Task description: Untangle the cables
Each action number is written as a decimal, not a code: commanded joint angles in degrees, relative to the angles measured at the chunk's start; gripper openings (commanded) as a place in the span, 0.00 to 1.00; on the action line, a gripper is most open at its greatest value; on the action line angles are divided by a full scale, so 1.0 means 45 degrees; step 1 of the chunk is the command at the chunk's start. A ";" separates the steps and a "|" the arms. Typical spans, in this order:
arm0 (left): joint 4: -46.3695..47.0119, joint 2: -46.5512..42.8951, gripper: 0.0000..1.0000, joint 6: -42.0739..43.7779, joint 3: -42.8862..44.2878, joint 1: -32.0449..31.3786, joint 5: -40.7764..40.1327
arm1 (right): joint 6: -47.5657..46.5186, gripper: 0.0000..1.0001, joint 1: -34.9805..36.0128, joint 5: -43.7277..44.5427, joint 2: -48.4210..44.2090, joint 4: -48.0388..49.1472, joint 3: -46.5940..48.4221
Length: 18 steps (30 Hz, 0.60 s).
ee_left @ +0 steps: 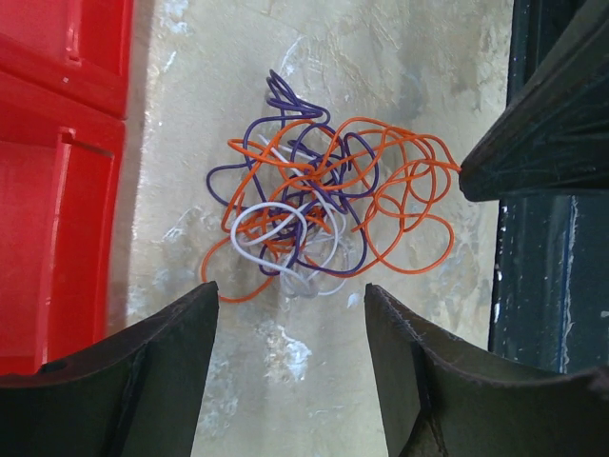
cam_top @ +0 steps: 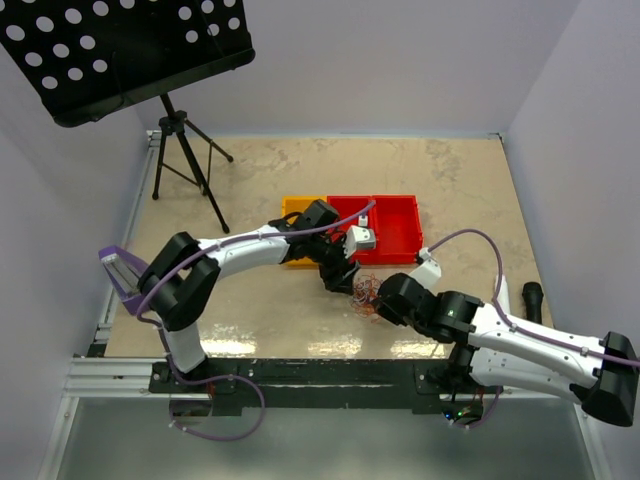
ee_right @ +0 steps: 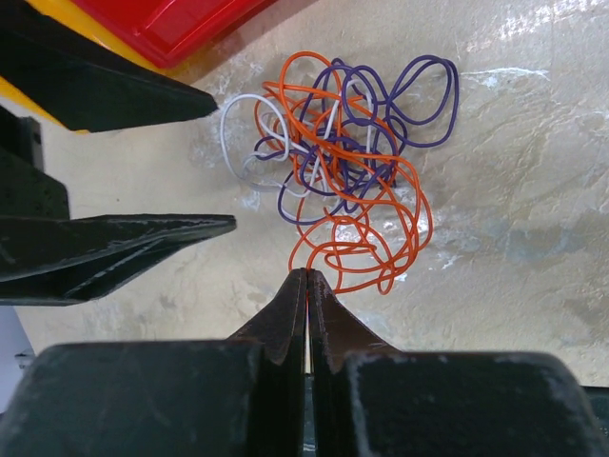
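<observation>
The cables (cam_top: 365, 290) lie as one tangled knot of orange, purple and white strands on the marbled table, just in front of the bins. Seen from the left wrist, the knot (ee_left: 314, 200) sits just past my left gripper (ee_left: 290, 290), which is open with bare table between its fingers. My right gripper (ee_right: 307, 274) is shut at the knot's near edge, and an orange strand of the cables (ee_right: 347, 171) runs into its closed tips. Its dark tip (ee_left: 466, 176) meets that orange loop in the left wrist view. In the top view the left gripper (cam_top: 345, 278) and the right gripper (cam_top: 378, 300) flank the knot.
A red bin (cam_top: 395, 215) and a yellow bin (cam_top: 295, 208) stand just behind the knot; the red bin's wall (ee_left: 57, 143) is close on the left gripper's left. A music stand's tripod (cam_top: 185, 150) stands at the back left. A black object (cam_top: 532, 295) lies at the right edge.
</observation>
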 commanded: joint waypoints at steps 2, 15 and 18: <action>0.0574 0.0629 0.66 -0.0704 0.0617 -0.0285 0.0712 | 0.0226 0.00 0.0079 0.0176 -0.0309 0.0262 -0.0055; 0.0536 0.0164 0.05 -0.0529 0.0677 -0.0305 -0.0440 | -0.0125 0.00 0.0118 0.0079 -0.0408 0.0924 -0.0523; 0.0106 -0.0773 0.00 -0.0217 0.0190 -0.0285 -0.0539 | -0.0164 0.00 0.0118 0.0176 -0.0037 0.1198 -0.0621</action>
